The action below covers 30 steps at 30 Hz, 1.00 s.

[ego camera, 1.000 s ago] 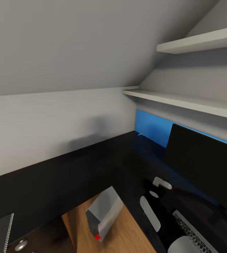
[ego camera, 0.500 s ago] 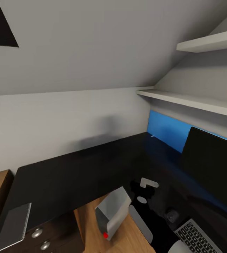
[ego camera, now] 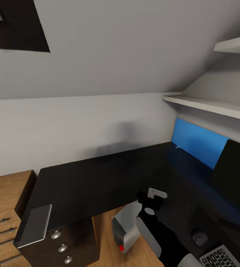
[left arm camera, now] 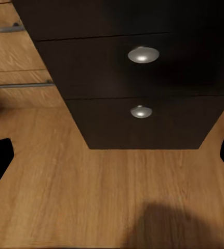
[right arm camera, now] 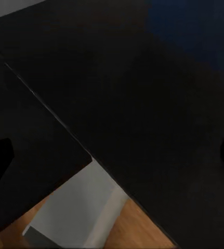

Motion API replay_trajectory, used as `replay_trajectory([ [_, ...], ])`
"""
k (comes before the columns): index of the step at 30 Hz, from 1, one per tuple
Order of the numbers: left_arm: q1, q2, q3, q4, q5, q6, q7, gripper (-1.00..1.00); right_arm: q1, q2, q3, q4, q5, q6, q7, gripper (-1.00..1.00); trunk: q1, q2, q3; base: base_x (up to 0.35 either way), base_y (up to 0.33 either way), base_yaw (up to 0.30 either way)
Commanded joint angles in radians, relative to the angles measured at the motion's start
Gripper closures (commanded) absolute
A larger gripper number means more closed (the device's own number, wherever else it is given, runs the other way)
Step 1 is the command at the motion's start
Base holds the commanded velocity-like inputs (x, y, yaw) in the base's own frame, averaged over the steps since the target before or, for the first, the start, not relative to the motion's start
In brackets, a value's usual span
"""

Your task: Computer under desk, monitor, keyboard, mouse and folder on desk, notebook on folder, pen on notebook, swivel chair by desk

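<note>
Notebook lies on the black tabletop corner; mouse beside keyboard; both hands are open and empty

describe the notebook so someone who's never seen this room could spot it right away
Find the black L-shaped desk under the sloped wall. Follow it to its left end, above the dark drawers with round knobs. The notebook lies flat at that corner, the only grey slab with a pale edge there.
</note>
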<state>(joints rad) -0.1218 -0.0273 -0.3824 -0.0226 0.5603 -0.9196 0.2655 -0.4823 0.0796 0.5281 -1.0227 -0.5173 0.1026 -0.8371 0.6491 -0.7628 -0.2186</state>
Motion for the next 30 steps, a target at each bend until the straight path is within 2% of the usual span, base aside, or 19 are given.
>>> replay_trajectory([
  [1, -0.001, 0.0, -0.009, 0.001, 0.004, -0.002, 0.006, -1.0, -0.001, 0.0, 0.002, -0.001, -0.003, 0.008, -0.007, -1.0, 0.0, -0.001, -0.001, 0.0, 0.0, 0.272],
  [13, -0.001, -0.002, -0.009, 0.0, 0.003, -0.002, 0.007, -1.0, -0.001, 0.003, 0.008, 0.033, 0.001, 0.006, -0.007, -1.0, 0.0, -0.001, -0.001, 0.0, 0.0, 0.272],
  [16, -0.001, -0.001, -0.01, 0.0, 0.003, 0.023, 0.007, -1.0, -0.001, 0.013, 0.019, 0.098, 0.004, -0.025, -0.005, -1.0, 0.0, -0.001, -0.001, 0.0, 0.0, 0.272],
  [22, -0.001, 0.001, -0.009, 0.0, 0.004, 0.1, 0.007, -1.0, 0.001, 0.017, 0.02, 0.149, 0.016, -0.11, -0.006, -1.0, 0.0, -0.001, -0.001, 0.0, 0.0, 0.273],
  [24, -0.001, 0.001, -0.01, 0.0, 0.003, 0.13, 0.006, -1.0, 0.01, 0.018, 0.022, 0.172, 0.019, -0.133, -0.007, -1.0, 0.0, -0.001, -0.001, 0.0, 0.0, 0.273],
  [30, -0.001, 0.002, -0.01, 0.0, 0.003, 0.157, 0.005, -1.0, 0.065, 0.019, 0.043, 0.204, 0.022, -0.173, -0.007, -1.0, 0.0, -0.001, -0.001, 0.0, 0.0, 0.275],
])
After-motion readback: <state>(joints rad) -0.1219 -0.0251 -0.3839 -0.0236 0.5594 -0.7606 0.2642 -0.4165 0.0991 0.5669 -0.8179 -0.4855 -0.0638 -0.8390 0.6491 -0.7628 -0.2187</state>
